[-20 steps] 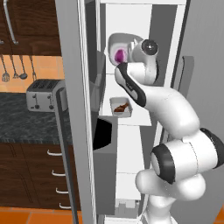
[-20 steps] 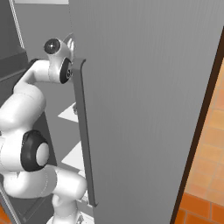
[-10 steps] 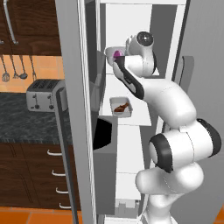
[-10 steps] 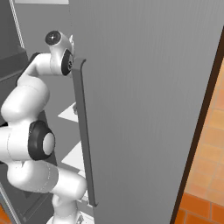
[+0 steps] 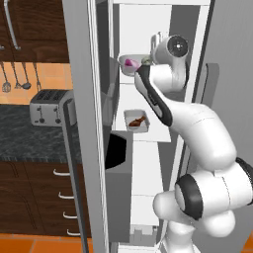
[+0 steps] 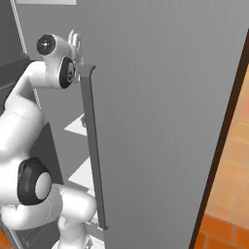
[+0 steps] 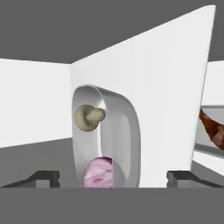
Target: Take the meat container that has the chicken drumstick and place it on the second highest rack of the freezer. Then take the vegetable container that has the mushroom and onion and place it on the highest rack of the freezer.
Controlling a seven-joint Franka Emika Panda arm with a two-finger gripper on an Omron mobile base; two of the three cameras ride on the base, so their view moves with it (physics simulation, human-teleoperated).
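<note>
The rigid, light vegetable container (image 7: 109, 140) likely grips best by its rim; the tool (image 7: 113, 177) straddles it wide open, gripping nothing.

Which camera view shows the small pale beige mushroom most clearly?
The hand view: the small pale beige mushroom lies close and unobstructed inside the grey bowl, above the purple-magenta onion. The left base view gives only a tiny speck by the arm; in the right base view the grey freezer door blocks it.

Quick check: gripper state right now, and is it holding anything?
Gripper: open, holding nothing; its fingertips stand wide on either side of the vegetable container.
</note>
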